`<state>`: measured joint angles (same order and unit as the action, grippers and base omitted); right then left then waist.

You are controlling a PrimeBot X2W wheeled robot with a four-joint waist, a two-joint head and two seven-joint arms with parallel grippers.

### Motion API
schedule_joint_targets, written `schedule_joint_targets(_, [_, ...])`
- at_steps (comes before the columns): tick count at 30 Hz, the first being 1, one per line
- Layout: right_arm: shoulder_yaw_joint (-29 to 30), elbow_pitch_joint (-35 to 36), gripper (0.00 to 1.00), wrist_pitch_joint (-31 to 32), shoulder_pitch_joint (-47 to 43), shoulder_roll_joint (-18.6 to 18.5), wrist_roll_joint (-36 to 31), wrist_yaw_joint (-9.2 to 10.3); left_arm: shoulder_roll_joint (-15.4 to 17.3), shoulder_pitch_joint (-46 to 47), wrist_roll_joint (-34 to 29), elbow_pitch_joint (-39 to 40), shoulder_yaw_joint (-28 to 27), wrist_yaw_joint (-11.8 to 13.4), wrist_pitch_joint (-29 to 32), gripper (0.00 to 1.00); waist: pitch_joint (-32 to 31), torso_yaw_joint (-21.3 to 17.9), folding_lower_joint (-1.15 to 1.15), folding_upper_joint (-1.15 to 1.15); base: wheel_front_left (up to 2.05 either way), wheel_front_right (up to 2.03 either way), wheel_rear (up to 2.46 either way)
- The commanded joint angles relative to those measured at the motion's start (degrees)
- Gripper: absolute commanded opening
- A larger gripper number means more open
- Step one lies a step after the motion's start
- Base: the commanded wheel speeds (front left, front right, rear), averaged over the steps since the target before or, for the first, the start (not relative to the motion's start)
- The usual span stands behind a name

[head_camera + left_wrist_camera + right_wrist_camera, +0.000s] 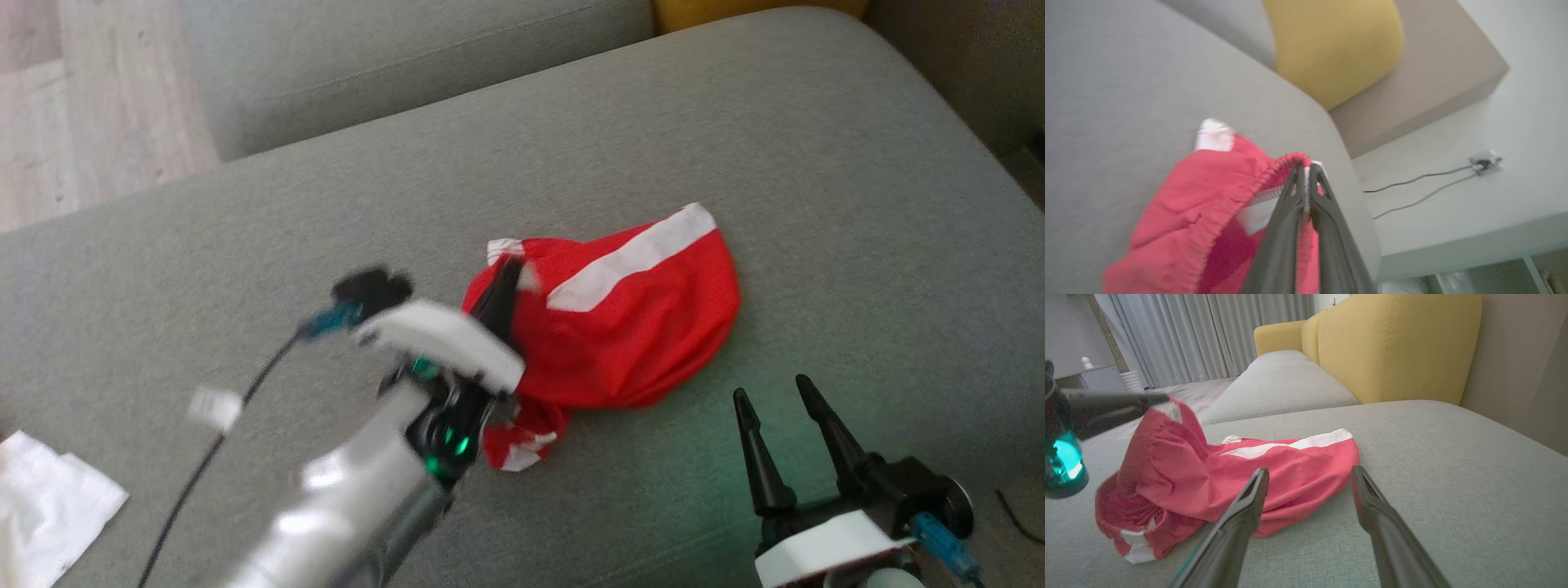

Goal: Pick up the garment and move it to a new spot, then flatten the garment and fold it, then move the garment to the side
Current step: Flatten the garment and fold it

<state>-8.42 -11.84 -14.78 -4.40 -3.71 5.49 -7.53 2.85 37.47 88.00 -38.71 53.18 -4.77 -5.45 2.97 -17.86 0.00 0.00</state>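
Note:
The garment [637, 327] is a crumpled pair of red shorts with white stripes, lying mid-cushion on the grey sofa seat [735, 122]. My left gripper [510, 273] is shut on the garment's elastic waistband [1274, 169] and holds that edge lifted above the seat; the right wrist view shows the raised red flap [1163, 457] hanging from its fingers [1114, 404]. My right gripper [771, 396] stands open at the lower right, just short of the garment's near edge [1298, 477], with nothing between its fingers.
A white cloth [45, 506] lies at the seat's lower left corner. A yellow backrest [1392, 343] rises behind the seat, and a second grey cushion [392, 65] adjoins it. Wood floor [82, 106] is at the upper left. Cables [1433, 179] run across the pale wall past the seat's edge.

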Motion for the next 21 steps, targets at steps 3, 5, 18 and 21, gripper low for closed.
schedule_joint_targets(3, [-0.70, 1.79, 1.00, -0.22, 1.31, 0.35, 0.33, 0.04, 0.03, 10.22, -0.42, 5.00, 0.32, -1.12, 1.40, 0.00, -1.22, -1.87, 0.00, 0.00, 0.00, 0.00, 0.00])
schedule_joint_targets(5, [-0.28, 1.93, 1.00, -0.22, 1.04, 0.45, 0.34, 0.04, 0.03, 15.01, -1.01, 7.38, 0.97, -1.55, 2.54, 0.00, -1.62, -2.13, 0.00, 0.00, 0.00, 0.00, 0.00])
schedule_joint_targets(18, [1.86, 5.24, 1.00, -0.22, 0.51, 0.78, 3.53, 0.04, 14.61, 15.74, -5.42, 19.01, 3.70, 2.20, 7.98, 0.00, 0.08, 5.46, 0.00, 0.00, 0.00, 0.00, 0.00])
schedule_joint_targets(21, [1.79, 5.14, 1.00, -0.22, 2.17, 0.80, 7.09, 0.04, 19.53, 9.95, -5.35, 20.70, 4.52, 4.77, 7.52, 0.00, 2.45, 8.34, 0.00, 0.00, 0.00, 0.00, 0.00])
